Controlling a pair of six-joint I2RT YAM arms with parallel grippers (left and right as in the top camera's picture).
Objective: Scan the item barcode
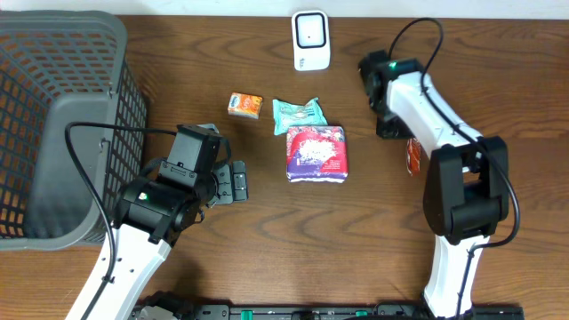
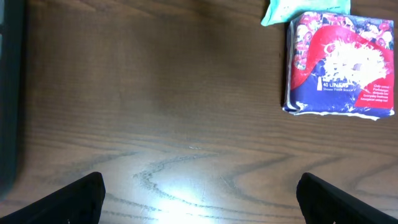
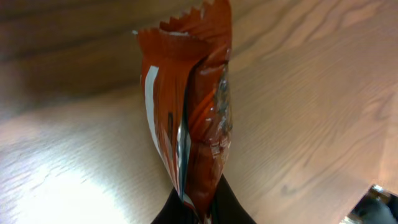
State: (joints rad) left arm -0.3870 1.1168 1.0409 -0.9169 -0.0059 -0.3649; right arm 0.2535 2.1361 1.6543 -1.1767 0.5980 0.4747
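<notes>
Right pincer (image 3: 200,210): closed on one end of an orange-red snack packet (image 3: 189,106), gripped between the dark fingers with its serrated edge pointing away from them. In the overhead view the packet (image 1: 414,157) shows just beside the right arm, at the right side of the desk (image 1: 373,240), well apart from the white scanner (image 1: 311,40) at the far edge. Left pincer (image 2: 199,202): fully open, holding nothing, fingertips (image 2: 78,199) over bare wood. Ahead of it lies a purple-and-red pack of liners (image 2: 339,62), just beside a teal sachet (image 2: 305,9). A small orange box (image 1: 244,105) lies near the sachet. A grey basket (image 1: 53,124) occupies the left side
</notes>
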